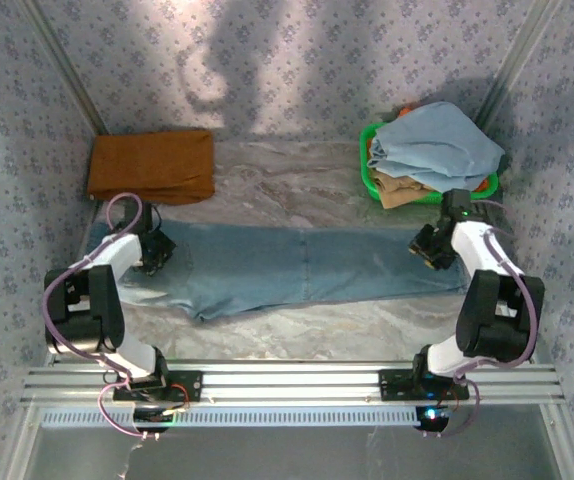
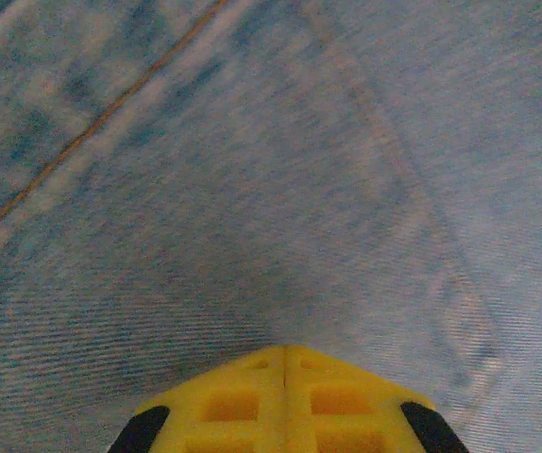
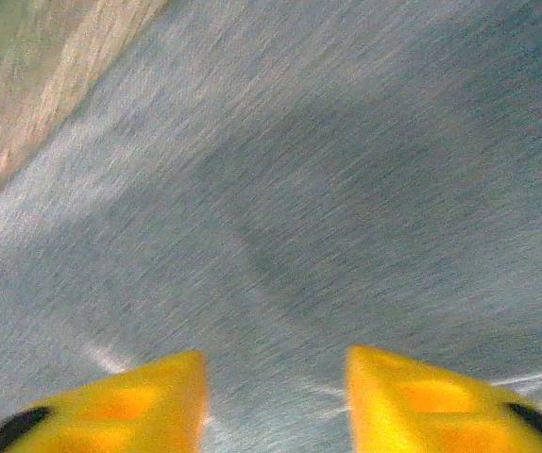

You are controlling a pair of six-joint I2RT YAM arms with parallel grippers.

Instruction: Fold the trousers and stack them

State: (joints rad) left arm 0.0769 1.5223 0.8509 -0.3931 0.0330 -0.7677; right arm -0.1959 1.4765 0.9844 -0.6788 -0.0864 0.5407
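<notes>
**Table inventory. Landmark: green basket (image 1: 368,178).**

1. Trousers (image 1: 307,265): mid-blue denim, flat at full length on the marbled table (image 1: 297,190). They lay just nearer the arm bases than the basket. 1 end sat directly in front of the basket, and the rest ran well off to the basket's left. They read as a single narrow band, so the legs were probably laid together. The broader end, likely the waist, was the end farthest from the basket.

2. Left gripper (image 1: 157,252): at the trouser end farthest left of the basket. Its pads were closed tight together, tips down on the denim near an orange-stitched seam (image 2: 101,118). Whether any cloth was nipped between them could not be told.

3. Right gripper (image 1: 429,248): just in front of the basket, over the nearer trouser end. Its fingers stood apart with bare denim showing through the gap, and it held nothing.

4. Grey-blue garment (image 1: 437,145): heaped in the basket.

5. Orange-brown folded garment (image 1: 152,165): well to the basket's left, at about the same depth.

**Progress (judged):** early. The lengthwise halving looked done. The crosswise folds were not yet made, and the trousers were not yet stacked on anything.
</notes>
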